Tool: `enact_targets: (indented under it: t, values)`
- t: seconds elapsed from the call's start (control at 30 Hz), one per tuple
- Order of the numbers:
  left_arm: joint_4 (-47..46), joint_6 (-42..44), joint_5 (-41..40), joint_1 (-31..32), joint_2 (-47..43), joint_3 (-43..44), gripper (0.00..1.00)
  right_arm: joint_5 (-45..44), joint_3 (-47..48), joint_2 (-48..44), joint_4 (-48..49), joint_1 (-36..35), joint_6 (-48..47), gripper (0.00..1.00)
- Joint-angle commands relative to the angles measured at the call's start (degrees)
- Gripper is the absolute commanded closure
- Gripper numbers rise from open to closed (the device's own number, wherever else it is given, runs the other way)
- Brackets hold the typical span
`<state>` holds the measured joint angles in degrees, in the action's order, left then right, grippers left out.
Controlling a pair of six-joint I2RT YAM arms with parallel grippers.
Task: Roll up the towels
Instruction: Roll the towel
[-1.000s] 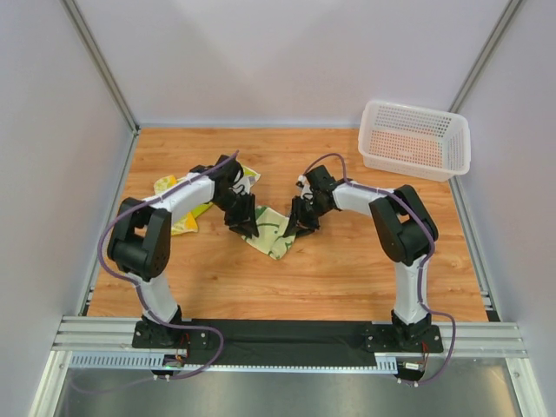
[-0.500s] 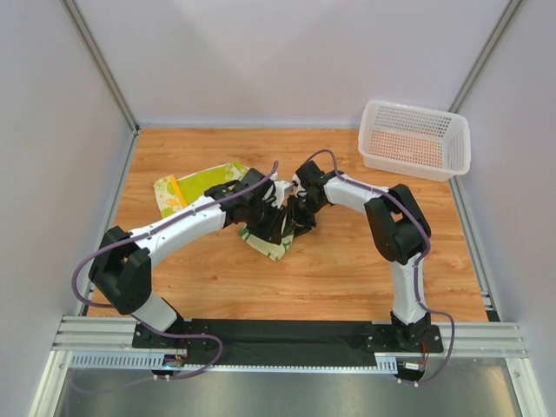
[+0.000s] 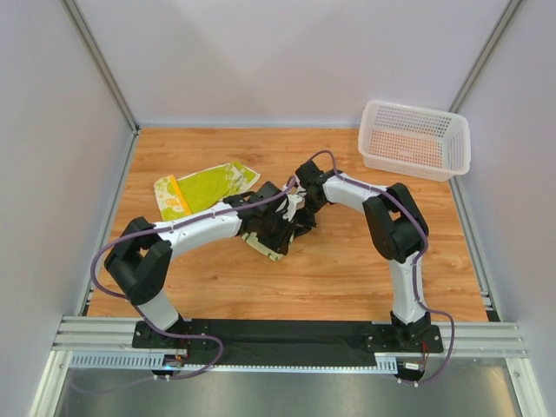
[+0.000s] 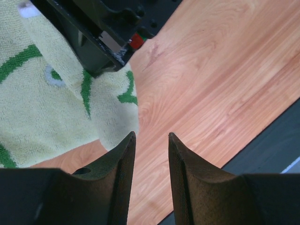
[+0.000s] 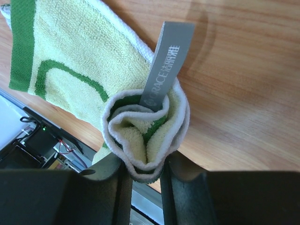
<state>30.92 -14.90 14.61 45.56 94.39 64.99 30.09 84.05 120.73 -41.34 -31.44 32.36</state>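
Observation:
A pale yellow towel with green patterns lies at the table's middle, mostly covered by both grippers. My right gripper is shut on the towel's rolled end, which has a grey label sticking out; its flat part spreads away. In the top view the right gripper sits at the towel's far right. My left gripper is open and empty, its left fingertip at the towel's edge, well above the wood; in the top view it is beside the right gripper.
A second yellow-green towel lies flat at the back left. A white mesh basket stands at the back right. A black strip runs along the table's near edge.
My left arm has swung right, from the towel's left side to right beside the right gripper. The second towel is now uncovered. The right gripper has stayed in place.

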Motion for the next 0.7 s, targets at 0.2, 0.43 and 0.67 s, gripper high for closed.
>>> enact_targets:
  t: [0.2,0.43,0.67]
  values:
    - [-1.82,0.83,-8.28,0.32,4.49,-1.18,0.59,-0.38,0.76,0.91,-1.64,-0.55,0.42,0.77]
    - [0.72,1.36,-10.83,0.32,9.76,1.02,0.55,-0.12,1.29,1.18,-1.72,-0.9,0.51,0.77]
    - [2.48,0.92,-16.0,0.32,9.67,-0.22,0.44,0.15,1.29,1.44,-1.2,-0.9,0.69,0.77]
